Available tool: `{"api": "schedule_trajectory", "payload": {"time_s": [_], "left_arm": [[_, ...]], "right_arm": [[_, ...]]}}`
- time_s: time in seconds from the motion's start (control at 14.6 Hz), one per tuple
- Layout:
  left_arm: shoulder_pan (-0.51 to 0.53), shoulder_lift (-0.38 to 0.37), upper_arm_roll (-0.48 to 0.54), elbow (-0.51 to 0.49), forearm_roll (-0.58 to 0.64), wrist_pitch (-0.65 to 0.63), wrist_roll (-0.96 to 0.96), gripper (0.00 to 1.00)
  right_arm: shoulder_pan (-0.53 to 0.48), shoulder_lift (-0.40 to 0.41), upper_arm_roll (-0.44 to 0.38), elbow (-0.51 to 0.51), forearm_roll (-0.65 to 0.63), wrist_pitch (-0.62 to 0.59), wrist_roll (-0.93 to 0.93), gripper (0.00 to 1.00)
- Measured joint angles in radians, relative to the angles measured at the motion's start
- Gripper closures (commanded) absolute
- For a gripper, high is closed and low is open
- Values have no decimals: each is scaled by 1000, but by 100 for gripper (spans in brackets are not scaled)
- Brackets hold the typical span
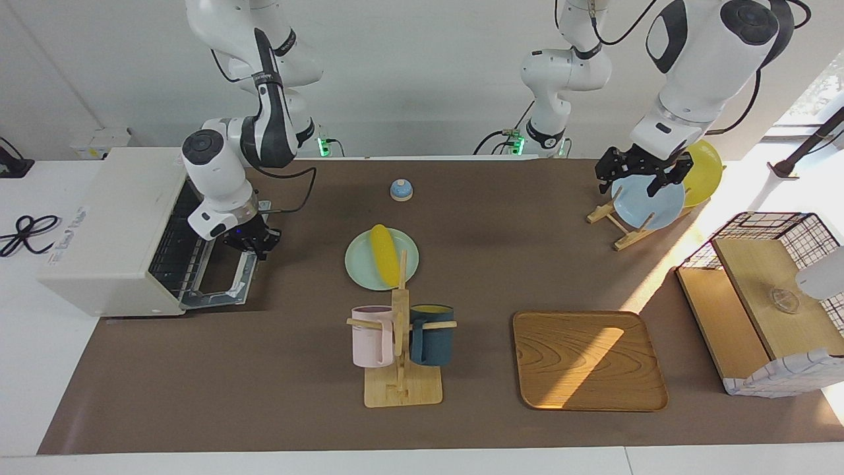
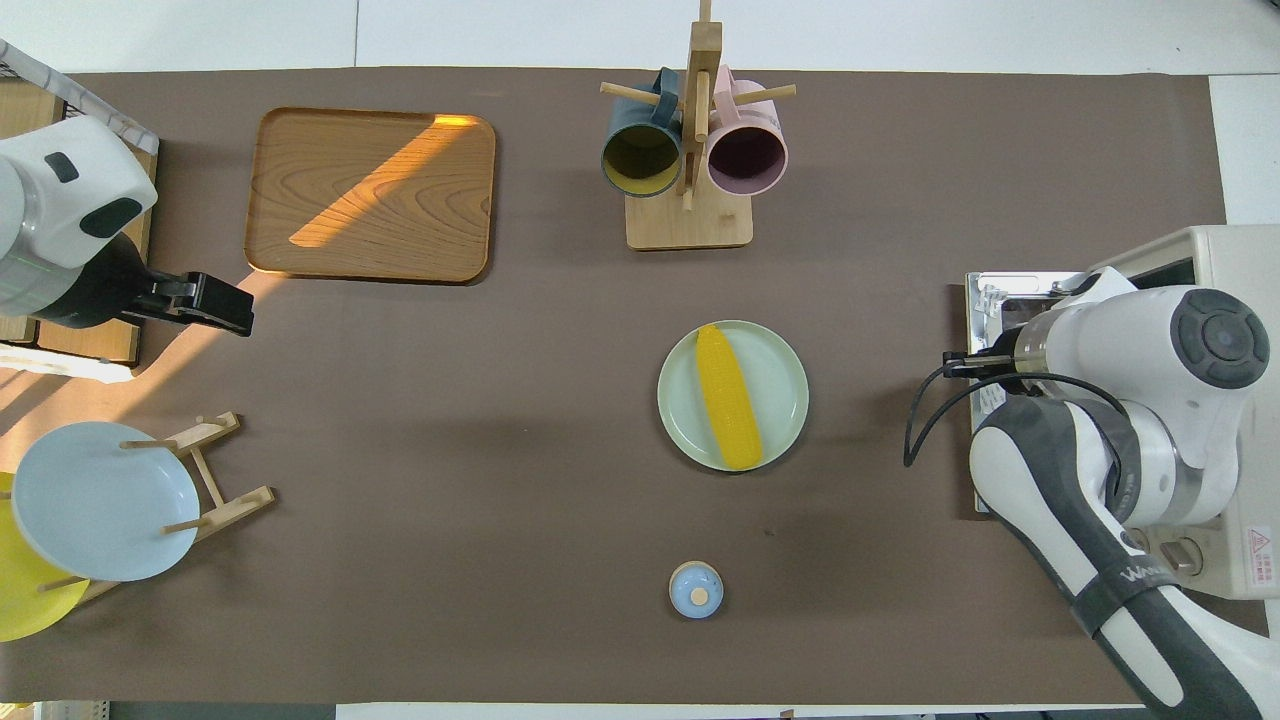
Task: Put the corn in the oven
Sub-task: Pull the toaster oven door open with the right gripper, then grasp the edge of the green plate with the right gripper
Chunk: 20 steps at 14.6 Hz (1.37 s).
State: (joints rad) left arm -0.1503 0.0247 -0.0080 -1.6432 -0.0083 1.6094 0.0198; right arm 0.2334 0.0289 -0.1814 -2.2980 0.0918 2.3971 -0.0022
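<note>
Facing view: right gripper (image 1: 252, 243) over the open oven (image 1: 119, 231) door.

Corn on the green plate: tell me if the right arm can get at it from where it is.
Probably yes. The corn lies uncovered on the green plate, and the table between it and the right gripper, over the open oven door, looks bare. The mug rack stands farther from the robots.
</note>
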Motion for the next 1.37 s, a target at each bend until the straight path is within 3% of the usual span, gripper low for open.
{"api": "schedule_trajectory", "payload": {"time_s": [0.27, 0.34, 0.41, 0.48, 0.62, 0.68, 0.96, 1.16, 1.37], "left_arm": [[0, 10, -1, 96, 0, -75, 0, 0], [0, 11, -1, 99, 0, -77, 0, 0], [0, 13, -1, 99, 0, -77, 0, 0], [0, 16, -1, 99, 0, -77, 0, 0], [0, 18, -2, 98, 0, -77, 0, 0], [0, 18, -2, 98, 0, -77, 0, 0], [0, 18, -3, 93, 0, -77, 0, 0], [0, 17, -3, 93, 0, -77, 0, 0], [1, 17, -3, 93, 0, -77, 0, 0]], "right_arm": [[112, 2, -1, 34, 24, 7, 151, 100], [153, 5, -1, 54, 24, 0, 236, 79], [195, 10, -1, 78, 24, -5, 313, 39], [237, 17, 0, 103, 22, -9, 364, 41], [294, 33, 1, 135, 20, -15, 405, 57], [305, 38, 1, 141, 20, -18, 406, 60], [434, 83, 0, 169, 19, -20, 528, 60], [547, 198, 1, 278, 19, -19, 645, 60], [588, 319, 0, 346, 5, 29, 676, 61]]}}
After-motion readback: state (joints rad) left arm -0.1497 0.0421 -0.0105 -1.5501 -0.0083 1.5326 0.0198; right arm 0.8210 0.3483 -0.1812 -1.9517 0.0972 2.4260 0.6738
